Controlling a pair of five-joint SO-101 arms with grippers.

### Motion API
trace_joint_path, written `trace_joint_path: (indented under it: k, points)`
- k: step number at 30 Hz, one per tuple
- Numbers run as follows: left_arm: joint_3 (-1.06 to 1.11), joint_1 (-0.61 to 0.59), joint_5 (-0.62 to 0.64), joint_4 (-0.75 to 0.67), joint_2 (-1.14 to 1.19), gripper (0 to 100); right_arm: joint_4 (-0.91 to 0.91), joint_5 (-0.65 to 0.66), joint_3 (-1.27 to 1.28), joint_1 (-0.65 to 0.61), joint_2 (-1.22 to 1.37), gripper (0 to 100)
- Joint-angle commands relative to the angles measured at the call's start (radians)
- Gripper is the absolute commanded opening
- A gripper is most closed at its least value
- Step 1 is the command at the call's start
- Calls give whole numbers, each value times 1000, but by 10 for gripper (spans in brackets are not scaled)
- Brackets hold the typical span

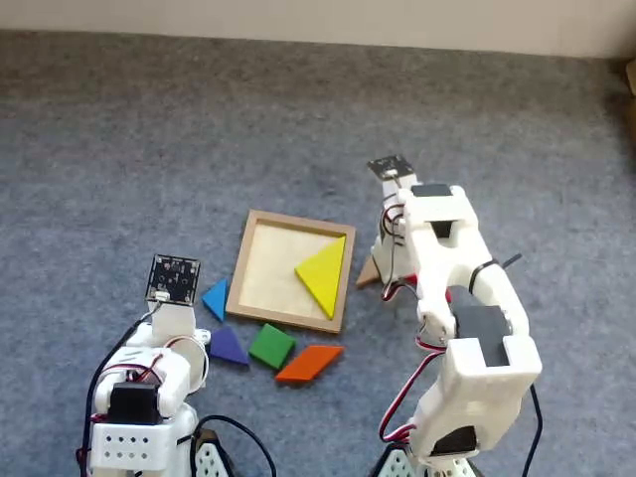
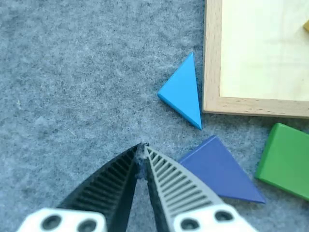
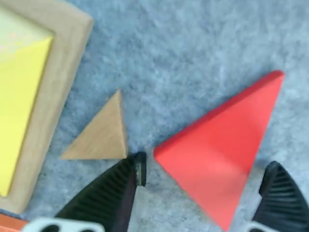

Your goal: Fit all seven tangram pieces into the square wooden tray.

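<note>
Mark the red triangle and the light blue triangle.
red wooden triangle point(image 3: 220, 151): right wrist view, centre of its top face.
light blue wooden triangle point(image 2: 184, 92): left wrist view, centre of its top face.

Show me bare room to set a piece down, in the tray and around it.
Free: the tray floor between its left wall and the yellow triangle; the carpet beyond its far rim. Crowded: the near rim, with blue triangle, purple triangle, green square and orange parallelogram; the right side, with tan triangle and red triangle.
</note>
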Motion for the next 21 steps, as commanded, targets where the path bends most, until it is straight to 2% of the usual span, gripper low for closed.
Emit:
trace_joint_path:
  k: [1, 15, 21]
  points:
    - [19, -10, 5, 5, -53, 7, -53, -8, -59, 13, -16, 361]
    - [19, -10, 5, 5, -53, 7, -102, -44, -51, 19, -12, 358]
    - [19, -10, 5, 5, -53, 7, -102, -43, -51, 31, -12, 240]
